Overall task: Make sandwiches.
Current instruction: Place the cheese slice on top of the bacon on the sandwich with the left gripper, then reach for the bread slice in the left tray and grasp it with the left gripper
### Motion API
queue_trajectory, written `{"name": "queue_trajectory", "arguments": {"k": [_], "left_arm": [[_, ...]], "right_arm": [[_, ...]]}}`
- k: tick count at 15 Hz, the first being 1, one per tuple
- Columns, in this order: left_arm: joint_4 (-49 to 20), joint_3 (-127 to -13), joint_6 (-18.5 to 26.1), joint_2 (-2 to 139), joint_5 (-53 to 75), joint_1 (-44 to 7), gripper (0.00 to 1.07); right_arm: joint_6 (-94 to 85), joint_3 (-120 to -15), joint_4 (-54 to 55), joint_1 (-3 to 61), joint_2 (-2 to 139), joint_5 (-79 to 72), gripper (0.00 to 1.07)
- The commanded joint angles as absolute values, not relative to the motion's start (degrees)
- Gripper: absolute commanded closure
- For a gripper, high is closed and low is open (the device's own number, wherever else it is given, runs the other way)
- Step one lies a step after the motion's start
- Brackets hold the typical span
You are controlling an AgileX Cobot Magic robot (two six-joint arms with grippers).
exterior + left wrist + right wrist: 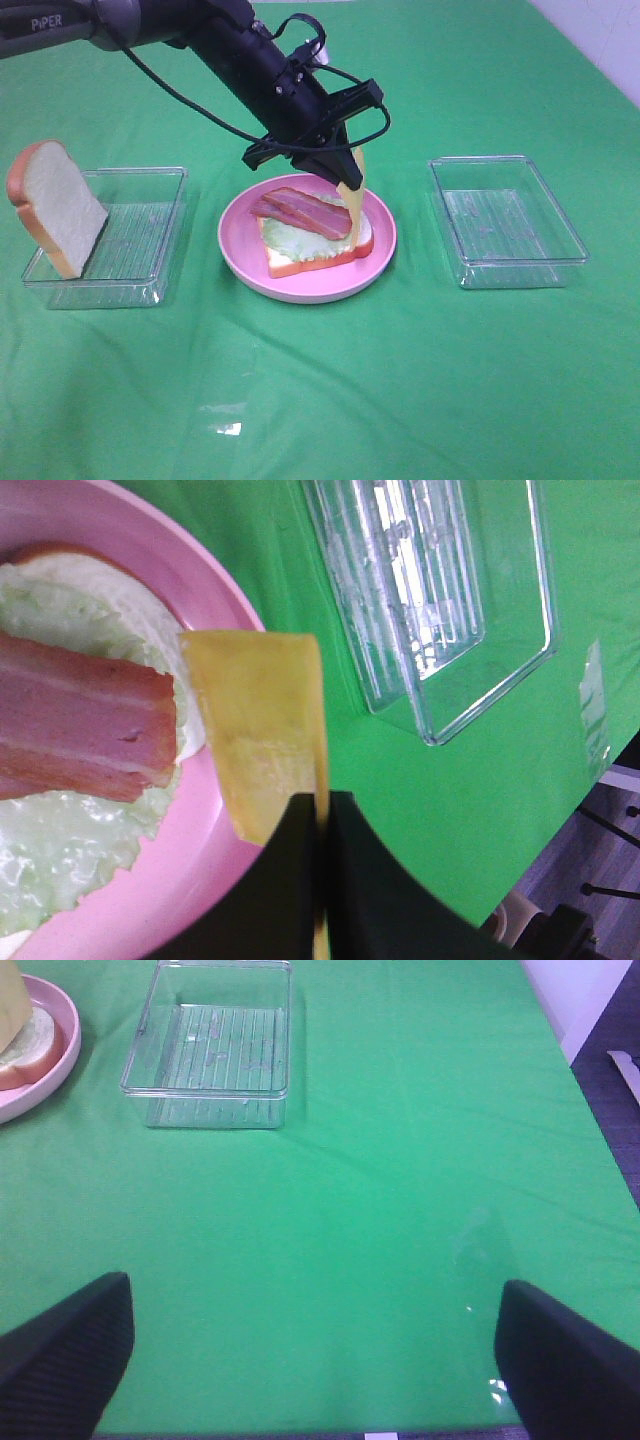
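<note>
A pink plate (240, 250) holds a bread slice (350, 252) topped with pale-green lettuce (290, 250) and bacon strips (305, 212). My left gripper (345, 175) is shut on a yellow cheese square (354, 190), which hangs on edge over the plate's far right side, just above the bacon. The left wrist view shows the closed fingers (345, 850) pinching the cheese (265, 730) beside the bacon (80, 725) and lettuce (60, 850). A second bread slice (55, 205) leans in the left tray (140, 240). My right gripper (315, 1360) is open and empty over bare cloth.
A clear, empty tray (505, 220) stands right of the plate; it also shows in the right wrist view (215, 1035) and the left wrist view (440, 590). Green cloth covers the table. The table's right edge (590, 1090) is near.
</note>
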State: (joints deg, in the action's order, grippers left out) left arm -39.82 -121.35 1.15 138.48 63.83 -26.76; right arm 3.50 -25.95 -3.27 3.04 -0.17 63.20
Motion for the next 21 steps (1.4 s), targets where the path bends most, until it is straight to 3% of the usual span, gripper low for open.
{"name": "queue_trajectory", "arguments": {"k": [1,7,16,19,21], "left_arm": [[-36.61,-121.52,1.15,139.34,66.00,-26.81,1.07],[-20.40,-121.52,-4.70,139.29,69.10,-26.81,1.07],[-14.61,-121.52,-5.39,139.29,65.89,-26.81,1.03],[-10.26,-121.58,-9.45,138.77,66.58,-26.81,0.48],[-9.68,-121.70,-8.88,136.99,66.69,-26.81,0.12]], "right_arm": [[2.92,-25.84,-3.32,2.75,-1.72,63.08,0.12],[2.92,-25.84,-3.32,2.75,-1.72,63.08,0.12],[2.92,-25.84,-3.32,2.75,-1.72,63.08,0.12],[2.92,-25.84,-3.32,2.75,-1.72,63.08,0.12],[2.92,-25.84,-3.32,2.75,-1.72,63.08,0.12]]}}
